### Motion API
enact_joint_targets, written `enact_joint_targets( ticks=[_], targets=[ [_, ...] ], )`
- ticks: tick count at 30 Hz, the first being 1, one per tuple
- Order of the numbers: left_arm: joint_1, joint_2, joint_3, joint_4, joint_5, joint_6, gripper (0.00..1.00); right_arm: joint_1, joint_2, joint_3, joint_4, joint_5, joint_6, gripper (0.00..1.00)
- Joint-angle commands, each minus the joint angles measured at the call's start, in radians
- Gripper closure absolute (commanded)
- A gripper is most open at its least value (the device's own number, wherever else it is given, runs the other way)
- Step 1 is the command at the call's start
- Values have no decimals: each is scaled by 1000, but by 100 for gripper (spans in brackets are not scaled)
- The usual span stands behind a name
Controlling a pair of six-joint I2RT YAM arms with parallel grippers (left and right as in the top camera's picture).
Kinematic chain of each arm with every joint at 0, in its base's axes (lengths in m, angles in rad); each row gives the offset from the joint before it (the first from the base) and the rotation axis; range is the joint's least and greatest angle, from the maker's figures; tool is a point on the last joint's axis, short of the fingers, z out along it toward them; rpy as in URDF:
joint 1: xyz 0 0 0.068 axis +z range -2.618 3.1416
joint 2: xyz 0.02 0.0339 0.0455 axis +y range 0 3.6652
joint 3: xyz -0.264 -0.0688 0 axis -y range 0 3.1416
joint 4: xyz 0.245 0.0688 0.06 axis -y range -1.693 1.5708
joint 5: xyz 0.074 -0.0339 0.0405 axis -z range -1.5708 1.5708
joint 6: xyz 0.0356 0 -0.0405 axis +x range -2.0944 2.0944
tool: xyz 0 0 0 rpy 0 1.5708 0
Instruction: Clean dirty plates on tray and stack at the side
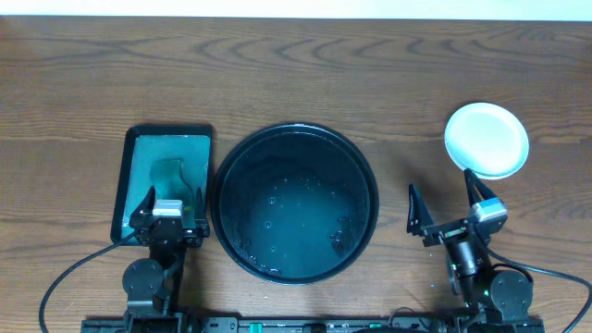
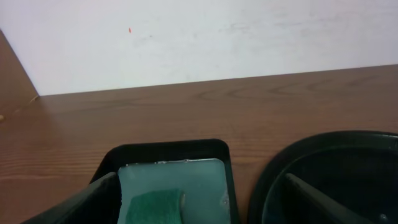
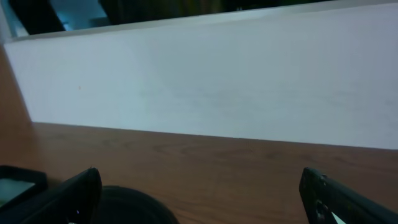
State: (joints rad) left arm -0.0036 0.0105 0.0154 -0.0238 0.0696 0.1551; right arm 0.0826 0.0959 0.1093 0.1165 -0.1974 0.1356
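Saw left jaws spread wide, empty, over small green tray (image 1: 146,153); right jaws even wider, empty, near white plate (image 1: 487,139); wet black tray (image 1: 296,166) between, on tabletop (image 1: 277,74).

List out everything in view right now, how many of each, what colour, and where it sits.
Round tray: one, glossy black, centre of the table, wet with droplets, no plate on it.
Plate: one showing, white, on the table right of the round tray; whether more lie beneath it cannot be told.
Small rectangular tray: one, dark rim with pale teal floor, left of the round tray.
Sponge: one, green, inside the small rectangular tray.
Table: one, brown wood.
Wall: white, behind the table.
Left claw: one, black, open, over the small rectangular tray's near end.
Right claw: one, black, open, just short of the plate.
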Motion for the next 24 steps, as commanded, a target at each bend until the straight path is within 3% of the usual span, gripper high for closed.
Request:
enact_joint_targets(
  ticks=[1,12,24],
  targets=[
    [4,-6,-11,-40,24,5,19,11,-50,-30,6,52,28,1],
    [4,-6,-11,-40,24,5,19,11,-91,-105,-9,97,137,1],
    [4,-6,-11,-40,24,5,19,11,-91,-105,-179,46,-45,1]
  ],
)
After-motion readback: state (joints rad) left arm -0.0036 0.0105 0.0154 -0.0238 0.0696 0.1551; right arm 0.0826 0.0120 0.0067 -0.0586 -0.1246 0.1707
